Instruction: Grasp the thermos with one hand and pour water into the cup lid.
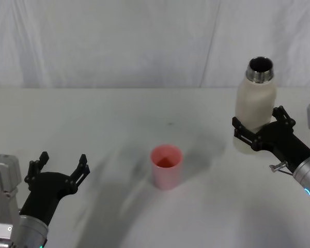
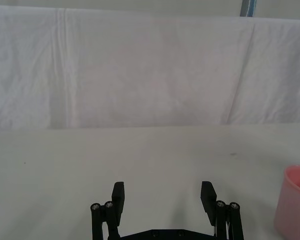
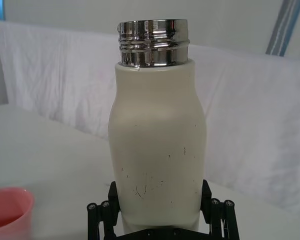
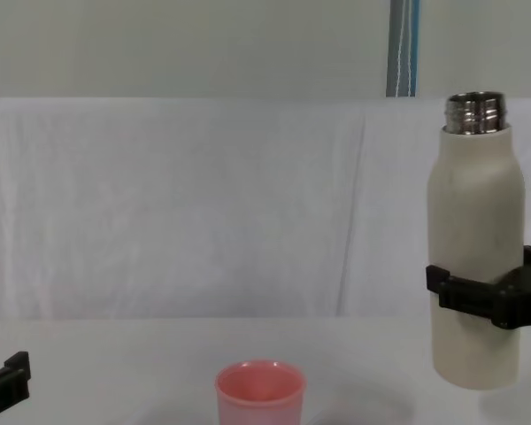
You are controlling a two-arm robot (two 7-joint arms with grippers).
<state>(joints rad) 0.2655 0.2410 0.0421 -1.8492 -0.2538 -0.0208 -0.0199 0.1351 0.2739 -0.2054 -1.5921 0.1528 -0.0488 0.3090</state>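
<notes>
Thermos: the cream-white thermos (image 1: 254,106) stands upright and uncapped at the right of the table, far side, its steel neck (image 3: 152,42) open to the top. In the chest view its base looks slightly clear of the table; I judge it lifted, though the contact is hard to tell.

Right tool: the right tool (image 1: 259,130) is closed around the lower body of the thermos, one finger on each side, the bottle pinched between them. A low grip leaves the neck free and lets the wrist roll tip the mouth over; judged, not seen.

Cup lid: the pink cup lid (image 1: 166,166) sits upright near the middle of the table, well apart from the thermos and to its left, nearer the robot. Its mouth faces up, ready to receive. Something darker shows at its bottom; whether that is water I cannot tell.

Left tool: the left tool (image 1: 59,172) hovers low at the near left, fingers spread wide and holding nothing, well apart from the cup lid, out of the pouring path.

Table: the white table (image 1: 93,119) carries the cup lid.

Stage: grasp appears made; carrying over and tilting remain.
</notes>
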